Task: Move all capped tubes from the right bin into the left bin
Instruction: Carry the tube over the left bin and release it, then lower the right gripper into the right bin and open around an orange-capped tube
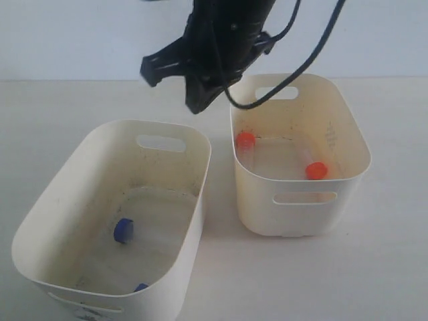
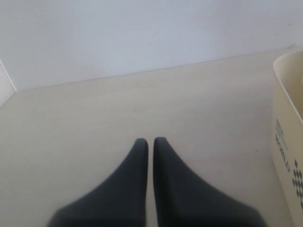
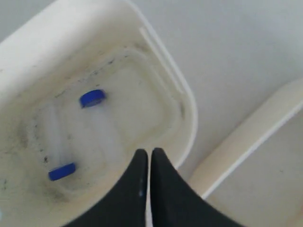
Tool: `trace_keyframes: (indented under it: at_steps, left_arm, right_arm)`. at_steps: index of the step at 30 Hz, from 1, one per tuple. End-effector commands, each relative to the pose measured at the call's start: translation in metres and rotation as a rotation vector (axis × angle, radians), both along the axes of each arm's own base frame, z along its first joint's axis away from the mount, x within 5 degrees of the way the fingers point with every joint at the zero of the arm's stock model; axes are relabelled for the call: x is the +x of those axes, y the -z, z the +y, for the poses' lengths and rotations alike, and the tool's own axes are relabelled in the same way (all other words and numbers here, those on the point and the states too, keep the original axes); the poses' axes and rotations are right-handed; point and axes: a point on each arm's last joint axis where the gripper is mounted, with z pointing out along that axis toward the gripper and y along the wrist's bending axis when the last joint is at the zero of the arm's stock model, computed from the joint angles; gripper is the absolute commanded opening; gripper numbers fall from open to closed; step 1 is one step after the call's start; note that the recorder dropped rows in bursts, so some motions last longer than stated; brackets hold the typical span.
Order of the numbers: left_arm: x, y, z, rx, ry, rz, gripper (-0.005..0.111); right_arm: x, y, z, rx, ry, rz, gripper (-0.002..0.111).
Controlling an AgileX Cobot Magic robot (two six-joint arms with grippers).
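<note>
Two orange-capped tubes (image 1: 245, 140) (image 1: 316, 170) lie in the right bin (image 1: 301, 200). Two blue-capped tubes (image 1: 123, 229) (image 1: 141, 287) lie in the left bin (image 1: 198, 180), whose floor is speckled with grime. In the right wrist view the blue caps (image 3: 92, 98) (image 3: 62, 171) show inside the left bin (image 3: 189, 109). My right gripper (image 1: 199, 100) (image 3: 150, 152) hangs shut and empty high above the gap between the bins, at their far ends. My left gripper (image 2: 150, 141) is shut and empty over bare table, out of the exterior view.
The right bin's rim (image 3: 251, 137) crosses the right wrist view beside the left bin. A cream bin wall with dark print (image 2: 286, 146) stands beside my left gripper; which bin it is I cannot tell. A black cable (image 1: 314, 53) loops over the right bin's far rim.
</note>
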Motion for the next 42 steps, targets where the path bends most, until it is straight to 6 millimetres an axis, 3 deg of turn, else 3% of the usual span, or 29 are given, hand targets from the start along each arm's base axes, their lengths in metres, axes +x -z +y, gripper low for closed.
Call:
trace_keyframes:
  at_steps: [1, 7, 10, 22, 25, 29, 37, 42]
  left_arm:
    - [0.000, -0.002, 0.000, -0.013, -0.002, -0.015, 0.004]
    - [0.000, -0.002, 0.000, -0.013, -0.002, -0.015, 0.004]
    - [0.000, -0.002, 0.000, -0.013, -0.002, -0.015, 0.004]
    - [0.000, -0.002, 0.000, -0.013, -0.002, -0.015, 0.004]
    - [0.000, -0.002, 0.000, -0.013, -0.002, -0.015, 0.004]
    - [0.000, -0.002, 0.000, -0.013, -0.002, -0.015, 0.004]
    - [0.000, -0.002, 0.000, -0.013, -0.002, -0.015, 0.004]
    - [0.000, -0.002, 0.000, -0.013, -0.002, -0.015, 0.004]
  right_arm:
    - [0.011, -0.021, -0.034, -0.013, 0.167, -0.080, 0.001]
    - [0.035, -0.012, -0.072, -0.031, 0.358, -0.058, 0.001]
    - [0.050, 0.005, -0.085, -0.034, 0.461, 0.001, 0.001]
    - [0.080, 0.086, -0.086, -0.115, 0.544, 0.201, 0.001]
    - [0.084, 0.094, -0.090, -0.079, 0.524, 0.250, 0.001]
    - [0.093, 0.099, -0.104, 0.101, 0.489, 0.337, 0.000]
    - [0.093, 0.141, -0.112, 0.084, 0.497, 0.399, 0.000]
    - [0.096, 0.148, -0.111, 0.094, 0.492, 0.388, 0.000]
